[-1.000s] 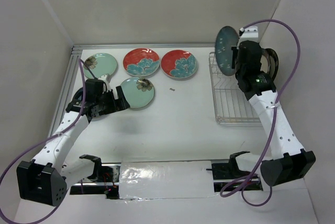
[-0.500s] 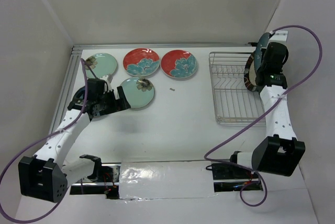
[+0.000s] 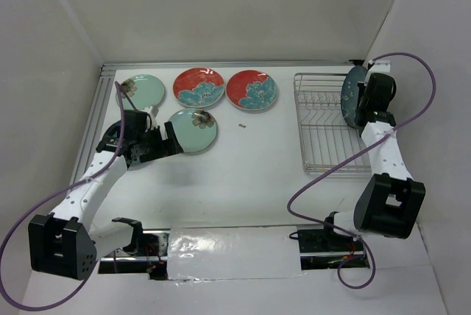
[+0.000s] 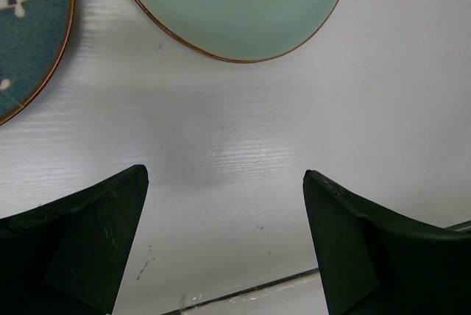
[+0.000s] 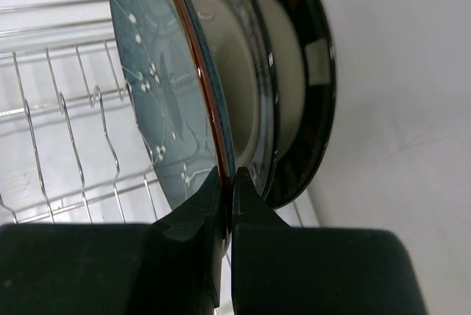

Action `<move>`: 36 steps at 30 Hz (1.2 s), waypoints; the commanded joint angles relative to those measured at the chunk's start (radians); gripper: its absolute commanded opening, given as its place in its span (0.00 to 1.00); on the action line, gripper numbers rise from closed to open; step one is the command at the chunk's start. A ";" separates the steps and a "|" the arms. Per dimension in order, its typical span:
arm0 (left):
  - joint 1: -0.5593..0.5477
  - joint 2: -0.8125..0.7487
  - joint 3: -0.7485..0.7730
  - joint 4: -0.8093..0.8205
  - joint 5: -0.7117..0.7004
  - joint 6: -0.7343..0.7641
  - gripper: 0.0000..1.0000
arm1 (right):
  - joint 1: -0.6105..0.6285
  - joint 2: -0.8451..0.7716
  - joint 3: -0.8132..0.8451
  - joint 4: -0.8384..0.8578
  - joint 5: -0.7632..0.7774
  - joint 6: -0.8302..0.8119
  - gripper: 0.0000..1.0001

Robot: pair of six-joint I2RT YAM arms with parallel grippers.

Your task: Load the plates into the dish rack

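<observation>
My right gripper is shut on the rim of a speckled dark teal plate, holding it upright at the far right end of the dish rack. Close behind it, beige plates with dark rims stand on edge in the rack. My left gripper hangs open over bare table, just short of a pale mint plate. Another dark teal plate lies to its left. On the table lie two red plates and a second mint plate.
The rack's wire tines stand free to the left of the held plate. The right wall is close behind the racked plates. A small scrap lies mid-table. A metal rail borders the table's far left.
My right arm has carried the dark teal plate from above the rack's far left corner to its far right end, against the racked plates. The left arm has barely moved.
</observation>
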 commanded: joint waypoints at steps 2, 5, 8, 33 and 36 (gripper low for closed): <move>0.006 0.009 -0.002 0.029 0.022 0.011 0.99 | -0.006 -0.021 -0.004 0.283 -0.022 0.016 0.00; 0.015 0.018 -0.002 0.038 0.033 0.011 0.99 | -0.006 0.014 -0.004 0.283 -0.048 0.016 0.00; 0.026 0.028 -0.002 0.048 0.043 0.011 0.99 | -0.006 0.028 -0.004 0.271 -0.062 0.041 0.00; 0.429 0.042 -0.166 0.219 0.295 -0.343 0.98 | 0.427 0.284 0.353 0.050 -0.226 0.367 0.72; 0.484 0.006 -0.201 0.209 0.281 -0.363 0.98 | 0.469 0.344 0.387 0.050 -0.263 0.367 0.71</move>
